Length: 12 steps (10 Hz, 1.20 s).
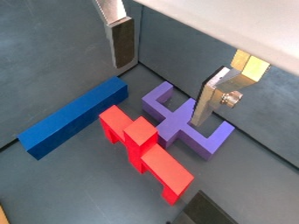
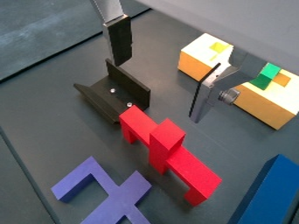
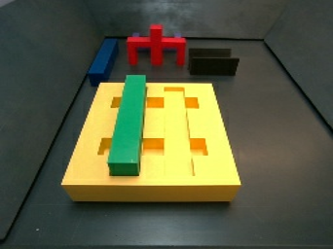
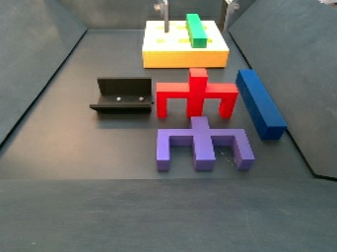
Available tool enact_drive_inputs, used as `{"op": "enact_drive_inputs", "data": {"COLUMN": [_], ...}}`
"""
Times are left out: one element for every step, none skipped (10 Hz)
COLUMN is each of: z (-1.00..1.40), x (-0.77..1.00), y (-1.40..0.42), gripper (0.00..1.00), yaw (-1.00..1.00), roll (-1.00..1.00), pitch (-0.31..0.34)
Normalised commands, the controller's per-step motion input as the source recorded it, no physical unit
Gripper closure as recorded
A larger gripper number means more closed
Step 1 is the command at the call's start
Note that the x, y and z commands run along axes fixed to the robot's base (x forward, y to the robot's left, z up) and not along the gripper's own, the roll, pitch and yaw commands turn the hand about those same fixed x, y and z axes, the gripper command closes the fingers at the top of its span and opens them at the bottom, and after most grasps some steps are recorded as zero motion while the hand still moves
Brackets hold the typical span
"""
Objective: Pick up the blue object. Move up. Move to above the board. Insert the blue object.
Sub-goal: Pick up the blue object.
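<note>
Our gripper (image 1: 163, 74) hangs with fingers spread and nothing between them, over the red block (image 1: 145, 150). The blue bar (image 1: 73, 117) lies on the floor beside it, the yellow board (image 2: 240, 81) beyond.

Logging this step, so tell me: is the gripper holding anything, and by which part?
Nothing is held. The gripper hangs open above the floor, and the blue object lies untouched beside the red block.

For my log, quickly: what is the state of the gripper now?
Gripper: open, holding nothing, above the floor; the blue object lies untouched.
</note>
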Motion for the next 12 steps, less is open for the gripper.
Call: {"op": "enact_drive_inputs", "data": {"z": [-0.17,-0.32,-0.48,-0.47,-0.46,-0.45,-0.47,-0.51,-0.49,-0.53,-0.47,-0.41], "x": [-0.38,-0.60,-0.66,-0.62,-0.60,-0.63,-0.65,-0.64,-0.55,-0.51,-0.43,-0.23], "y": [-0.28,-0.43,-0.49,-0.47,-0.44,-0.36,-0.21,0.00,0.00,0.01,0.05,0.05], "gripper": [0.00,0.00,0.00,0.00,0.00,0.00,0.00,0.00,0.00,0.00,0.00,0.00], "yaw": [-0.03,-0.03,0.00,0.00,0.00,0.00,-0.08,-0.16,-0.14,-0.13,-0.03,0.00], "roll": [-0.10,-0.03,-0.06,-0.08,-0.04,-0.01,0.03,0.12,0.16,0.19,0.22,0.24], "pitch": [-0.161,-0.191,-0.246,-0.260,-0.266,-0.269,-0.251,-0.217,-0.173,-0.137,-0.103,-0.044]}}
